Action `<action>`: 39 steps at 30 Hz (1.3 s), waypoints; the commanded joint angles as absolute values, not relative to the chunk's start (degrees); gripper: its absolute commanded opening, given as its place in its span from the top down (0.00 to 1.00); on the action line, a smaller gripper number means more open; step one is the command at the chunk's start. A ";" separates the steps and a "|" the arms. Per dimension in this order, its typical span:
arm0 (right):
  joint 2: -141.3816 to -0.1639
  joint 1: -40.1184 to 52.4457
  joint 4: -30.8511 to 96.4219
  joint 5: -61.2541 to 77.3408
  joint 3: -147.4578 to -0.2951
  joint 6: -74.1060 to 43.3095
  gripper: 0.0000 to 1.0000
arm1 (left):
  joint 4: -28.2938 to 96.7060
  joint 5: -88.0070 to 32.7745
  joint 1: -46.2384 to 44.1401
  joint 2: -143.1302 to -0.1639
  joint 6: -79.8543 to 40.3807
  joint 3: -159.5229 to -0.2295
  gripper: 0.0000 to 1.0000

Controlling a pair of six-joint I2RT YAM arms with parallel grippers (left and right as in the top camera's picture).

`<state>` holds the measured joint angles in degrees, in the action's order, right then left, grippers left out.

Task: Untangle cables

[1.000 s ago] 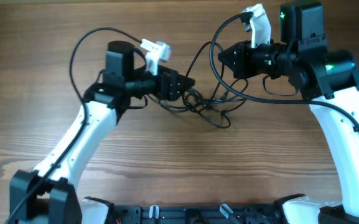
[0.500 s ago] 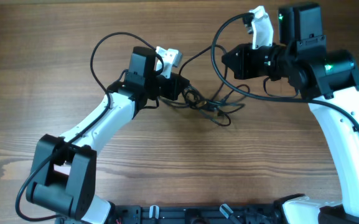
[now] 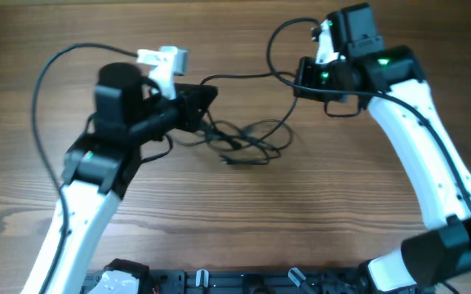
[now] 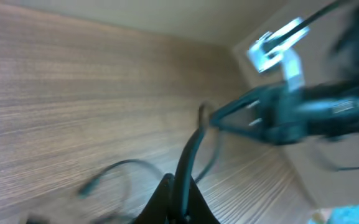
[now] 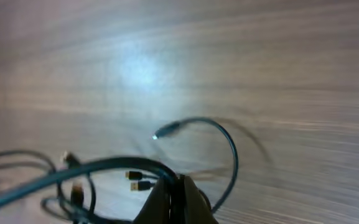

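Wood-grain table; looped cables seemingly stretch between left fingers and right fingers.

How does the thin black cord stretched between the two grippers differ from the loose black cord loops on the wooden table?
The stretched cord runs almost straight above the wooden table; the loose loops curl and overlap flat on it. The stretched cord is pinched by the shut left gripper and shut right gripper; the loops lie ungripped. Both are thin and black.
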<state>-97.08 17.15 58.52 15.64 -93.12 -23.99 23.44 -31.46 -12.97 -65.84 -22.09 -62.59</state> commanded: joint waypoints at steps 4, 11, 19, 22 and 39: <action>-101.47 14.55 59.16 8.60 -92.25 -24.08 0.96 | 23.99 -22.24 -3.07 -59.92 -32.82 -64.16 0.96; -101.47 14.55 58.39 12.47 -92.29 -19.31 0.96 | 23.73 -31.97 -5.56 -66.19 -15.92 -64.16 0.96; -95.26 14.57 57.34 34.35 -103.09 -3.07 0.96 | 23.46 -25.36 -5.78 -72.47 -11.97 -64.14 0.96; -91.77 14.83 57.19 37.82 -109.19 -3.09 0.96 | 23.42 -25.39 -5.78 -73.56 -11.99 -64.14 0.96; -95.64 18.20 70.35 12.78 -115.74 -14.44 0.95 | 22.72 -16.36 -5.65 -74.04 -11.97 -64.14 0.96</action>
